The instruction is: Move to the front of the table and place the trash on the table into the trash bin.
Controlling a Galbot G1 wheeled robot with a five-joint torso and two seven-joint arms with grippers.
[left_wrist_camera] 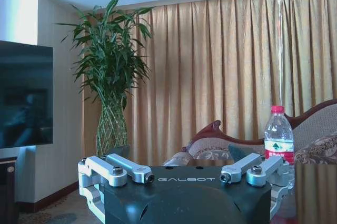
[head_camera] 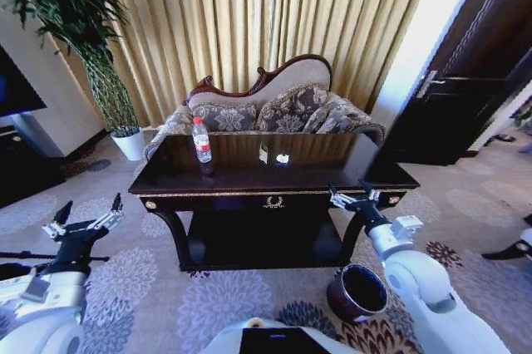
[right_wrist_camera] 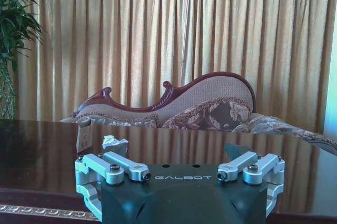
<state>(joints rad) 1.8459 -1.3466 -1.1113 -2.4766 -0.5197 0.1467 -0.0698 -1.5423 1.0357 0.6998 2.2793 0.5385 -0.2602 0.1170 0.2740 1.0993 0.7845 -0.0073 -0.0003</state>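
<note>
Head view has me fronting the table (head_camera: 249,178), both jaws open and empty; I would lift the right gripper (head_camera: 349,194) toward the bottle (head_camera: 201,140), ahead and leftward.

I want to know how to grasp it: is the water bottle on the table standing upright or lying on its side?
Upright. The bottle stands on its base near the table's left end, cap on top.

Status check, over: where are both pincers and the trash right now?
Left pincer open, low left of glossy dark wooden table. Right pincer open at its front right corner. Clear plastic bottle and white scraps untouched on top. Round brown bin on floor.
</note>
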